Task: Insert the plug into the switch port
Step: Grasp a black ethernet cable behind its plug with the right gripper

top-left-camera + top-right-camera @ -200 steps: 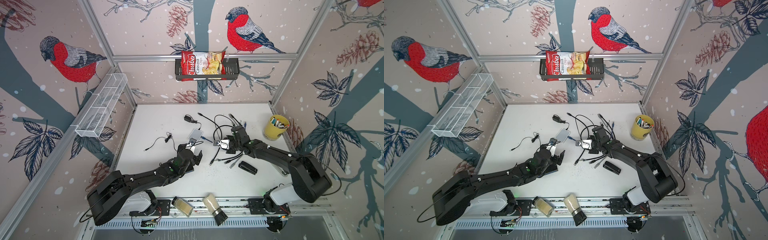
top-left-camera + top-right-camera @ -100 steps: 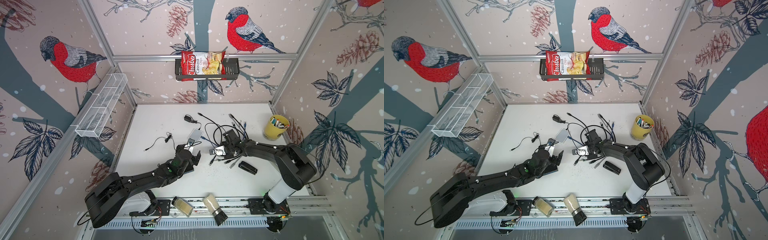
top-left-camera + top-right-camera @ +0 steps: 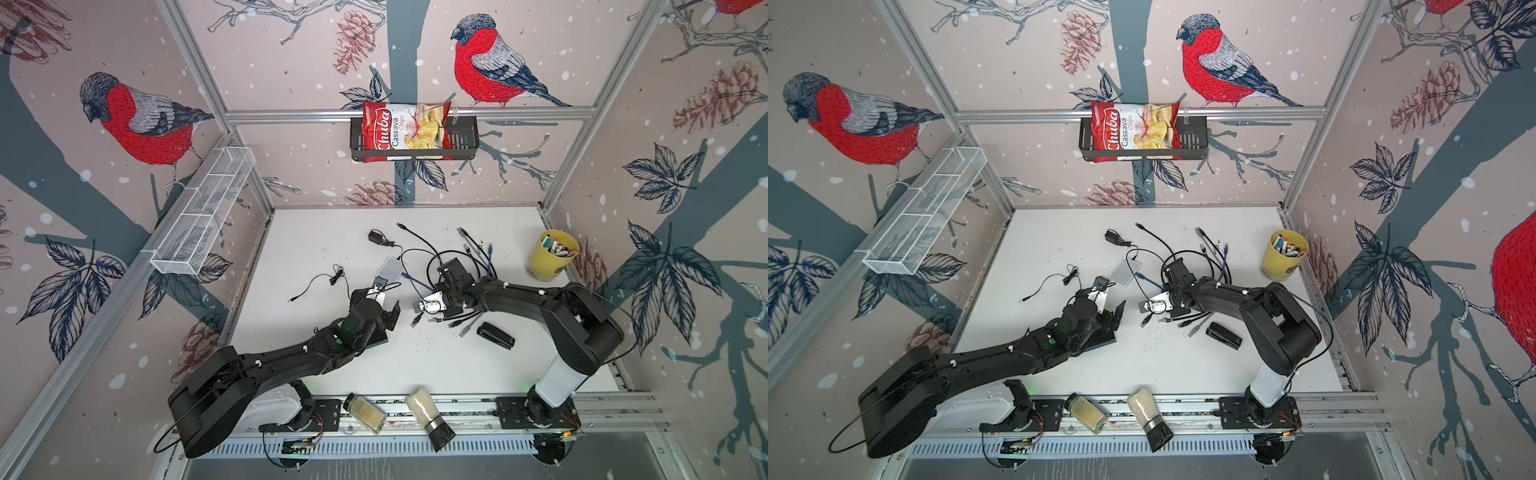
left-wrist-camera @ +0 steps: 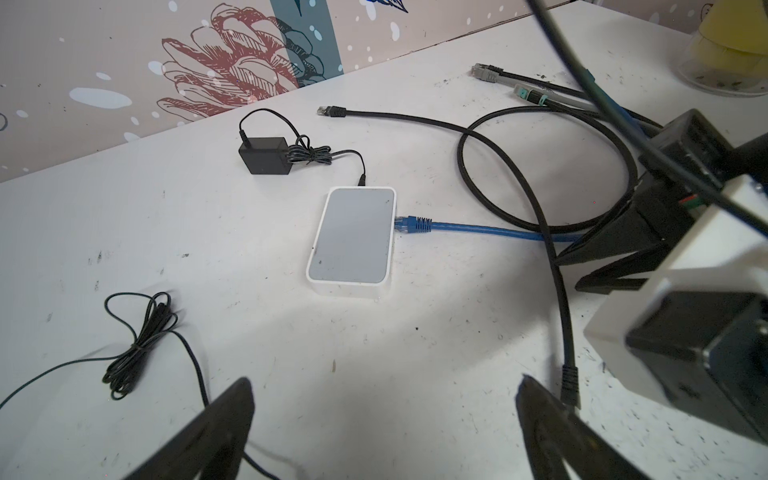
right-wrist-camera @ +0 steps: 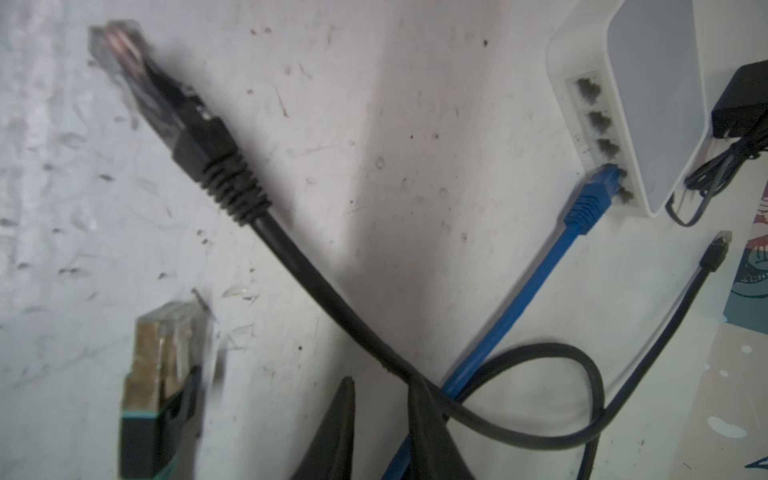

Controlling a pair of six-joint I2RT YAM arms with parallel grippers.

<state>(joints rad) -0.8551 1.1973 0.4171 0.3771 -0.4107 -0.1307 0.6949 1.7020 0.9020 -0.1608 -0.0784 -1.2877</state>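
Right tool (image 5: 380, 395) nearly closed on the black cable (image 5: 316, 281).
Left tool (image 4: 384, 382) wide open and empty; the switch (image 4: 353, 237) lies beyond it on the tabletop (image 4: 166, 232).

Black plug (image 5: 199, 149), tip blurred — switch (image 5: 656, 83), partly off the right wrist view's edge.

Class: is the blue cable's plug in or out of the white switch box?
In: the blue plug sits inside a side port of the white switch.
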